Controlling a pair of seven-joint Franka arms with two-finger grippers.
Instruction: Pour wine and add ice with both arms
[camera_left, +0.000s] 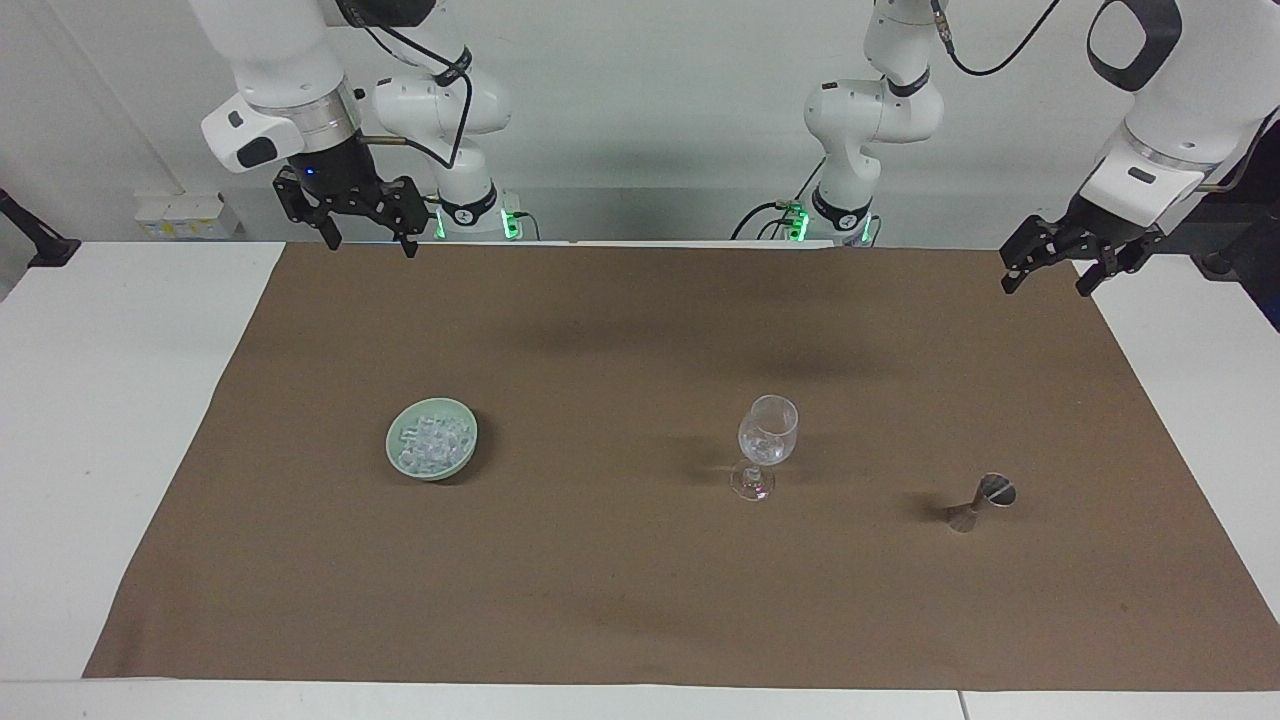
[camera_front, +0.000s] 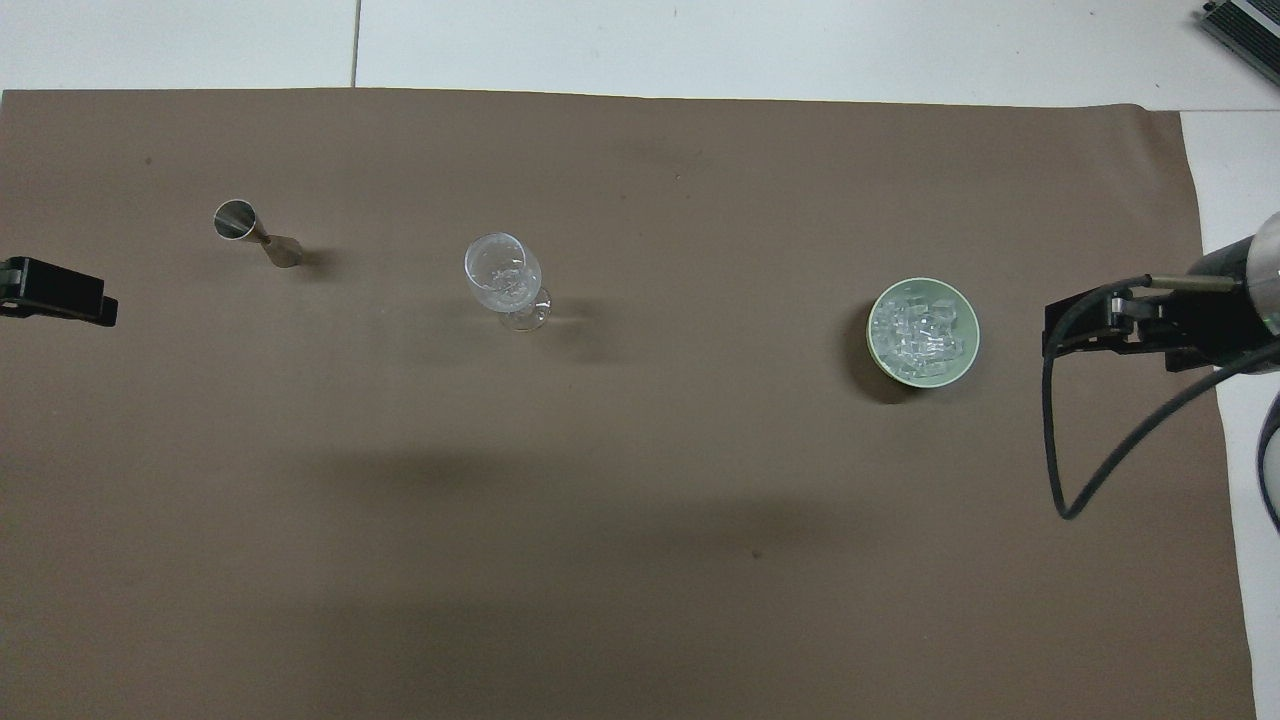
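Brown rectangular cloth mat (camera_left: 640, 600) spread over white table (camera_left: 110, 420). Black two-finger right gripper (camera_left: 365, 240) and left gripper (camera_left: 1045, 280) raised over mat's opposite short ends, fingers spread, empty. Heap of small clear ice cubes (camera_left: 432, 443) in pale green round bowl (camera_left: 396, 458), well apart from both; clear stemmed wine glass (camera_left: 766, 446) and small steel jigger (camera_left: 980, 502) toward left arm's end.

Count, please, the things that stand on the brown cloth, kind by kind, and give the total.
Green bowl holding ice: 1
Wine glass: 1
Metal jigger: 1
Total: 3
Both grippers hang open and empty, the right gripper and the left gripper each over one of the cloth's short ends.
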